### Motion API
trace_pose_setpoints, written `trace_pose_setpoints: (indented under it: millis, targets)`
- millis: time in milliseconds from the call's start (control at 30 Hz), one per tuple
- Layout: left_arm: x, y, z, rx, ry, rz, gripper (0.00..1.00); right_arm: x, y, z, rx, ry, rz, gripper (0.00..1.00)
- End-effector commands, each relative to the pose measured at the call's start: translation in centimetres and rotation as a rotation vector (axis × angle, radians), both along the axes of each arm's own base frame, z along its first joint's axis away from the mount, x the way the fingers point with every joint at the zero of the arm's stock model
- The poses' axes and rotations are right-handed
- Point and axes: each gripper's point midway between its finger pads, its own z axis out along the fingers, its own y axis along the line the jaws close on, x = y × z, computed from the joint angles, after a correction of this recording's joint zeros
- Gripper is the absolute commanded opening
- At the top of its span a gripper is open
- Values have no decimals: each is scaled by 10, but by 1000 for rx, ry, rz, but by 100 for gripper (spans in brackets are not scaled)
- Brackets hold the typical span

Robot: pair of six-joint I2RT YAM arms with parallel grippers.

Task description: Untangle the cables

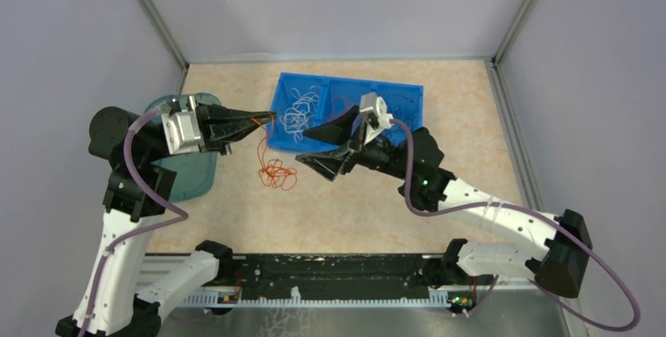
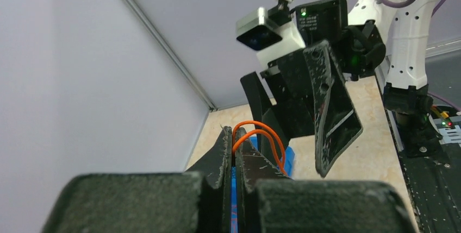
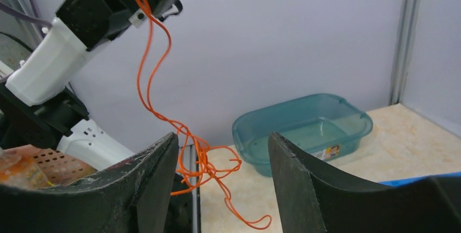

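My left gripper is shut on an orange cable and holds it up; in the left wrist view the strand loops out between the closed fingertips. The cable hangs down into a tangled orange clump above the table. My right gripper is open just right of the clump; in the right wrist view the orange tangle hangs between the spread fingers, close to the left finger, not gripped. White cables lie in the blue tray; thin dark strands lie in its right part.
A teal plastic tub sits at the left under my left arm, also in the right wrist view. Grey walls close in the table on three sides. The blue tray has compartments.
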Motion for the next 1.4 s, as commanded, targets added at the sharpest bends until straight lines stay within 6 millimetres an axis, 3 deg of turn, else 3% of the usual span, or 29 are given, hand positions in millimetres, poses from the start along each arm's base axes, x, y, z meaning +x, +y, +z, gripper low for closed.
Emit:
trace_pose_setpoints:
  millis: [0,167,533,767,1367]
  targets:
    - [-12,1,-2,7,1,-28,0,-11,14,22,64,-11,103,61]
    - [-11,1,-6,13,2,-26,0,-16,34,30,71,-21,138,59]
    - [-12,0,-13,23,5,-36,0,-37,38,43,161,27,291,64]
    - [-12,0,-14,25,5,-38,0,-28,49,38,137,67,257,64]
    - [-11,0,-14,28,-3,-38,0,-40,62,45,173,97,358,64]
